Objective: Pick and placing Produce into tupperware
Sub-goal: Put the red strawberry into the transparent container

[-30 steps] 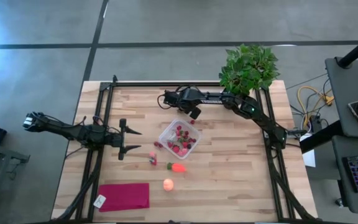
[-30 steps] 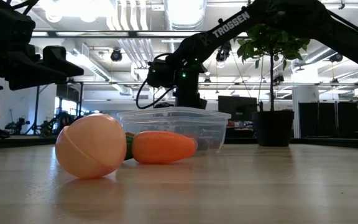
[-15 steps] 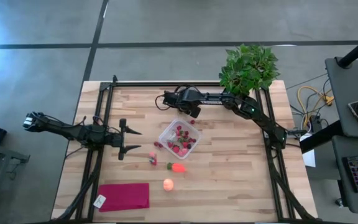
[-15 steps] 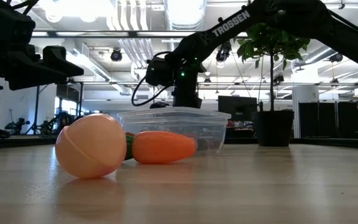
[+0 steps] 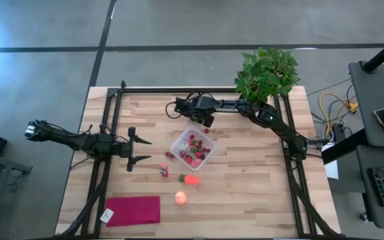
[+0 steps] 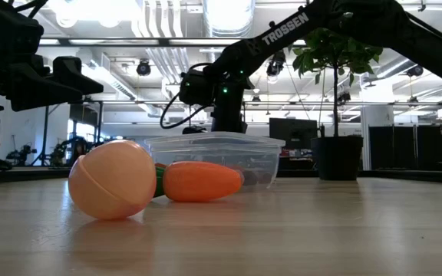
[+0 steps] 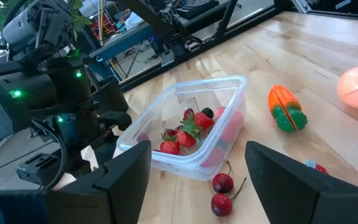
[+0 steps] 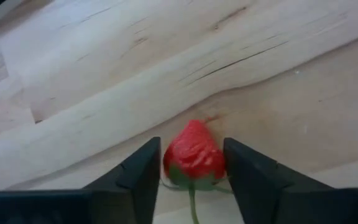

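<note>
The clear tupperware (image 5: 191,148) stands mid-table with several red berries inside; it also shows in the left wrist view (image 7: 185,134). The carrot-shaped piece (image 5: 191,179) and the pale orange round fruit (image 5: 180,197) lie on the table nearer the front edge. Loose cherries (image 7: 221,190) lie by the container's left side. My right gripper (image 5: 207,121) hovers at the container's far corner, shut on a strawberry (image 8: 193,155). At the table's left, my left gripper (image 5: 145,150) waits open, pointing at the container. My right gripper pinches the strawberry by its red sides (image 8: 173,158) between the two fingers (image 8: 138,177). The green cap and stem (image 8: 191,196) face the wrist, and the tip points away toward the wood. Whether the berry touches the table, I cannot tell.
A leafy potted plant (image 5: 267,72) stands at the far right corner behind the right arm. A magenta cloth (image 5: 133,209) with a small white tag (image 5: 107,215) lies at the near left. Bare wood shows right of the container.
The right gripper has shifted slightly toward the table's far left, still at the container's far corner. Nothing else has moved.
</note>
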